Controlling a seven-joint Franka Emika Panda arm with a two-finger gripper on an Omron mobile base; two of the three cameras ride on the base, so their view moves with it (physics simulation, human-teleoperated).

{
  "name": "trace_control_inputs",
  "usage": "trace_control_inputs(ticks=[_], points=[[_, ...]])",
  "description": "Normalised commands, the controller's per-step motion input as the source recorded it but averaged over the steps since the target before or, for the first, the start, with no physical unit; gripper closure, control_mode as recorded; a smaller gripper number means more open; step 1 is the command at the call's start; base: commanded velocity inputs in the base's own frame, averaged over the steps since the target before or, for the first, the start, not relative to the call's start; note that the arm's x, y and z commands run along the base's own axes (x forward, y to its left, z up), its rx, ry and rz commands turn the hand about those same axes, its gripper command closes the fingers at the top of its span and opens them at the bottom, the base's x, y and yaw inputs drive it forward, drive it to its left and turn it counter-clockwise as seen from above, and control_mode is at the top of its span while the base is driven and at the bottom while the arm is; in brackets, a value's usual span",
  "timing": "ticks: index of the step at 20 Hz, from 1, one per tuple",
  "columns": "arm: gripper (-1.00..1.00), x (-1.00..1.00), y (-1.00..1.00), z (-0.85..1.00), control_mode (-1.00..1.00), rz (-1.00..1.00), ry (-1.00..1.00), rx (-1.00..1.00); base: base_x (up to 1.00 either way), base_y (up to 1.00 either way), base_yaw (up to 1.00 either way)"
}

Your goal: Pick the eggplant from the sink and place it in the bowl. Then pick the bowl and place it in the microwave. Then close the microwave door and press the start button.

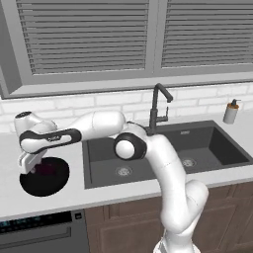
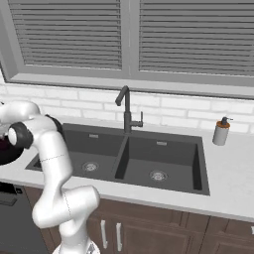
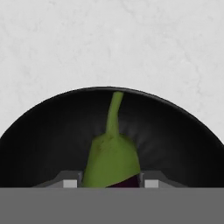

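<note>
Hand view: I see the fingers (image 3: 110, 183) pinching the eggplant (image 3: 112, 162) from both sides, green cap and stem pointing away, directly over the black bowl (image 3: 52, 131). From the left base camera the bowl sits on the pale bench (image 1: 74, 197) left of the sink (image 1: 207, 148), the faucet (image 1: 158, 106) and soap bottle (image 1: 231, 112) beyond.
</note>
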Motion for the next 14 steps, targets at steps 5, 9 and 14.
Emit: trace_control_inputs(ticks=[5,9,14], points=[[1.0,0.07,0.0,-0.31,-1.0,0.0,0.03,0.0,0.0,0.0,0.0],[-1.0,0.03,0.0,-0.28,-1.0,0.0,0.03,0.0,0.0,0.0,0.0],[-1.0,0.0,0.0,-0.05,-1.0,0.0,0.0,0.01,0.0,0.0,0.0]])
